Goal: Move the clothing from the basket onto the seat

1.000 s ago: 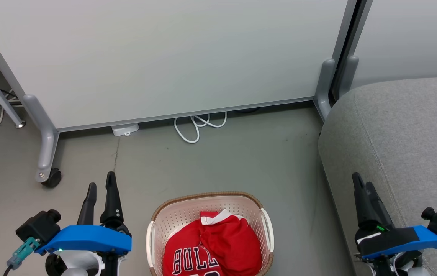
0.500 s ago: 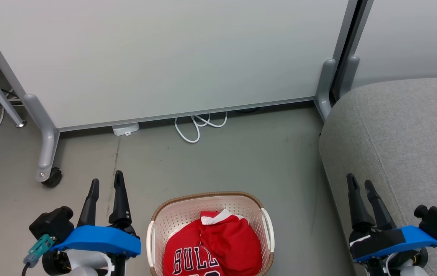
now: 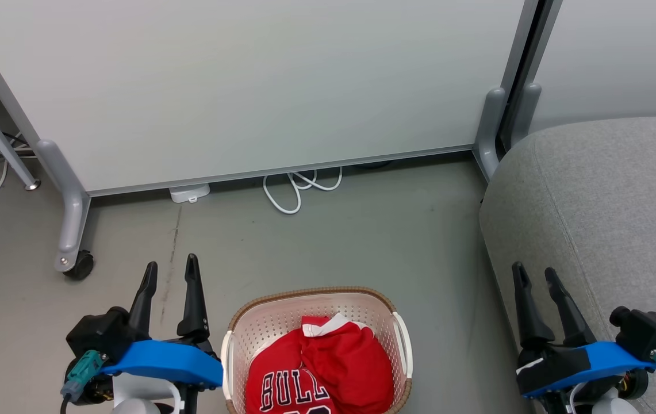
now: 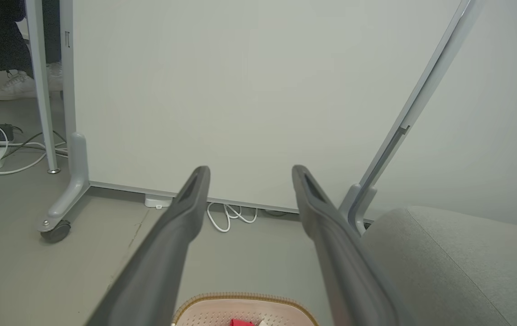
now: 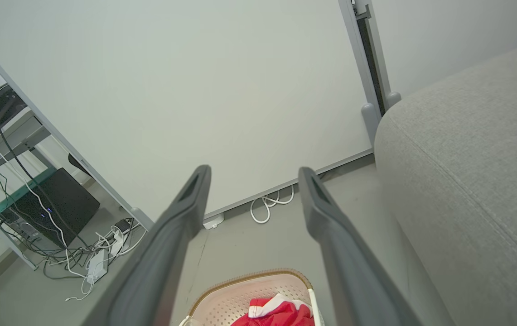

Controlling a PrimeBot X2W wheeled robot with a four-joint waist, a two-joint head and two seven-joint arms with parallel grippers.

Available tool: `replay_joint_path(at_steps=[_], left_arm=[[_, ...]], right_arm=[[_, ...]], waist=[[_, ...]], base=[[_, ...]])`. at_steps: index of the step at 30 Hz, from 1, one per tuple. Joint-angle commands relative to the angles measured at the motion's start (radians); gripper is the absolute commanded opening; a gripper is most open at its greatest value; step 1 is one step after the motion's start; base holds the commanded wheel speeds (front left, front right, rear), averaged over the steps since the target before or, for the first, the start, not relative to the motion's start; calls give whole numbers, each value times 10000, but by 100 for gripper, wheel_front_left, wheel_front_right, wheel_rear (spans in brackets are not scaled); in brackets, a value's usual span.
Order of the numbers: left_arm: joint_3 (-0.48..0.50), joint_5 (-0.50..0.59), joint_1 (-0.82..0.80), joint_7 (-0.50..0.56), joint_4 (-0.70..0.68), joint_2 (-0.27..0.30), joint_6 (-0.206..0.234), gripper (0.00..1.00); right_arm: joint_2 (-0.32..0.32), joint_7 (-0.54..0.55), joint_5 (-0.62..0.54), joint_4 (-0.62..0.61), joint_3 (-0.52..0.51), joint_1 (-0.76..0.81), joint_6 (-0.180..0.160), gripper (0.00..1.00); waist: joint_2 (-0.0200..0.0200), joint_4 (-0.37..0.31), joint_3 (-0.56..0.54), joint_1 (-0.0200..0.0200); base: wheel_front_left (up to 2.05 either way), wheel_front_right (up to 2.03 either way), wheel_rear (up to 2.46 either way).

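Red clothing is seen bunched inside the basket at the bottom centre of the head view, with the lettered jersey at the lower left of the pile.

The left gripper is shown at the lower left, just beside the basket. Its fingers are parted to a moderate gap and nothing is held between them. The right gripper is placed at the lower right with a similar gap, also empty, and is seen against the rounded near edge of the seat, which takes up the right side of the frame.

Bare floor is left between the basket and the panel across the top. A white cable is looped at the panel's foot, and a caster is seen at mid left.
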Motion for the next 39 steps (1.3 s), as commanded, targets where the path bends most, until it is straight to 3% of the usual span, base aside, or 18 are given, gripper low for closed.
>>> replay_joint_path(at_steps=[1,26,39], left_arm=[[-35,313,-241,-113,-32,42,-23,100],[-356,2427,-263,-630,181,20,13,100],[-614,3298,-302,-865,332,9,-189,100]], right_arm=[[-73,-108,-352,-47,36,-186,18,100],[-82,-634,-2469,-3,191,-196,23,100],[-85,-870,-3423,1,244,-168,24,100]], waist=[[0,-2,0,-1],[0,-20,67,-1],[0,14,91,-1]], base=[[0,0,0],[0,0,0],[0,0,0]])
